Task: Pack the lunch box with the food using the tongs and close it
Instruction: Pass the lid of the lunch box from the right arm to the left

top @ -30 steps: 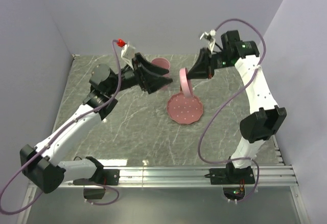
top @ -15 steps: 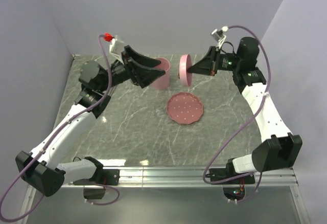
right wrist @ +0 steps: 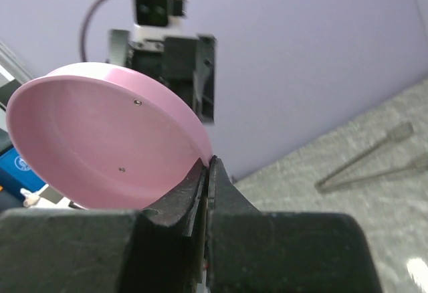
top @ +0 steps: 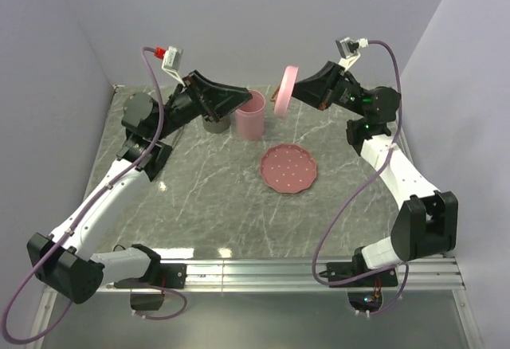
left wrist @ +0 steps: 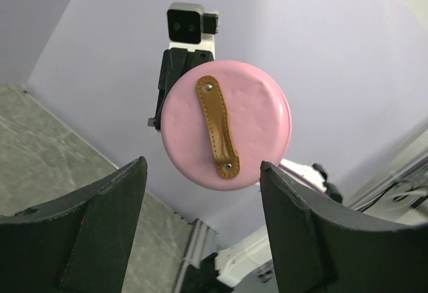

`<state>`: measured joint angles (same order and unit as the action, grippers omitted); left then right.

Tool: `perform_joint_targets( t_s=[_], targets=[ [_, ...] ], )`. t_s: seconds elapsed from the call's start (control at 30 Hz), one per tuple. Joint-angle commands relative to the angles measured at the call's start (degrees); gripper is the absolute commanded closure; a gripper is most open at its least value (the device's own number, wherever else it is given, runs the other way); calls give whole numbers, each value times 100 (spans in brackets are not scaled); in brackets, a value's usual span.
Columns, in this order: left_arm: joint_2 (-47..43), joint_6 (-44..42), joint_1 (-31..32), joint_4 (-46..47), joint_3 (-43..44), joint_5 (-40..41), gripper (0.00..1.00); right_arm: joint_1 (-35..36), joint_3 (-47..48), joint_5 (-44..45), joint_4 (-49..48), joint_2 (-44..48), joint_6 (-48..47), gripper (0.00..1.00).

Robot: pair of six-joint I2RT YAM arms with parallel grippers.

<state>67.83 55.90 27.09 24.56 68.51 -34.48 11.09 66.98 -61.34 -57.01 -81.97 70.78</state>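
Clenched at the right claw [top: 297, 92] on the rim of the pink lid [top: 284, 92]; held on edge, aloft. Released and bare at the left claw [top: 243, 102], high above the lunch box [top: 250, 122] upright on the worktop [top: 199, 190]. Down-left from lid to box; nearer by right arm. No sight of food inside; tongs [right wrist: 374, 162] blurred, lying flat.

A pink scalloped plate [top: 288, 168] dotted with small spots lies flat just right of the frame's centre, on a grey marble-patterned table [top: 199, 198]. A dark grey cup [top: 213, 124], partly hidden, stands at upper centre-left. Lavender walls [top: 255, 14] fill the top. A ribbed metal rail [top: 271, 272] crosses the bottom.
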Motion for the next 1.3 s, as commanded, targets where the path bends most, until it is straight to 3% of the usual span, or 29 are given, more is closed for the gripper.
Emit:
perform_joint_targets(
  t_s=[0.0, 0.37, 0.57, 0.9, 1.27],
  targets=[
    [72, 913, 50, 251, 267, 319, 27, 270, 552, 509, -821, -47, 51, 100],
    [380, 748, 621, -91, 1120, 486, 32, 596, 764, 711, 102, -12, -644, 100],
    [345, 668, 894, -197, 919, 503, 35, 569, 658, 782, 77, 32, -575, 100],
    [248, 624, 701, -249, 796, 556, 39, 569, 483, 790, -293, 261, -258, 100],
    [336, 685, 832, -171, 769, 460, 46, 587, 544, 861, 128, 349, -688, 100]
  ],
)
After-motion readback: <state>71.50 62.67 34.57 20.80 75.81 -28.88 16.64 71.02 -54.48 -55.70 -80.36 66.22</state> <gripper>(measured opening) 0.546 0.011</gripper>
